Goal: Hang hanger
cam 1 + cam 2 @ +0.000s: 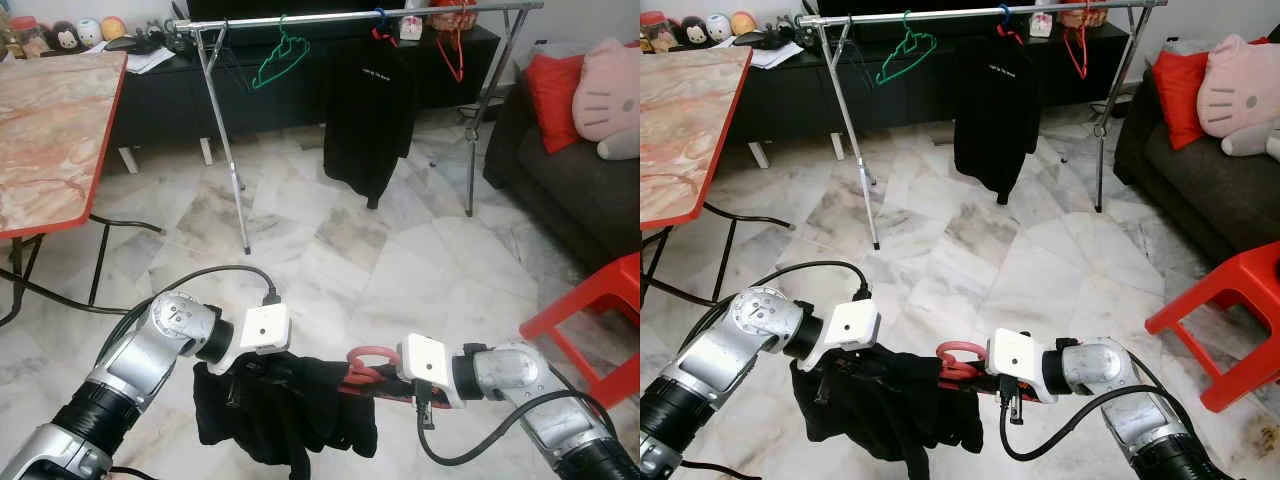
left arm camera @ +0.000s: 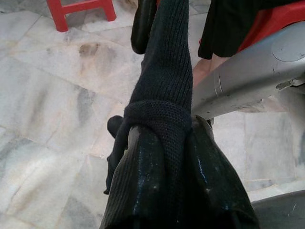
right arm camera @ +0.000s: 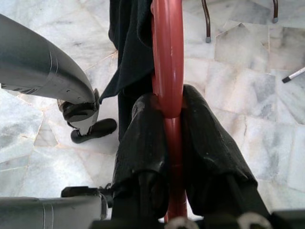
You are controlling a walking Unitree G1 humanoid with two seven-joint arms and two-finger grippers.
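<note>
1. The red hanger (image 3: 167, 57) is carrying a black garment (image 1: 285, 405) (bunched, drooping) high over the marble floor (image 1: 330, 250).
2. The right gripper (image 3: 167, 107) jaws are squeezing the hanger; the left gripper (image 2: 162, 138) jaws are pinching the garment.
3. The clothes rail (image 1: 350, 17) is standing well beyond.

Even, soft indoor light fills both eye views; the marble floor (image 1: 330, 250) is bright with only faint shadows under the clothes rack (image 1: 350, 18). Straight lines bow slightly toward the edges. In the wrist views, the close black fingers (image 3: 143, 143) carry small glossy highlights and look soft.
</note>
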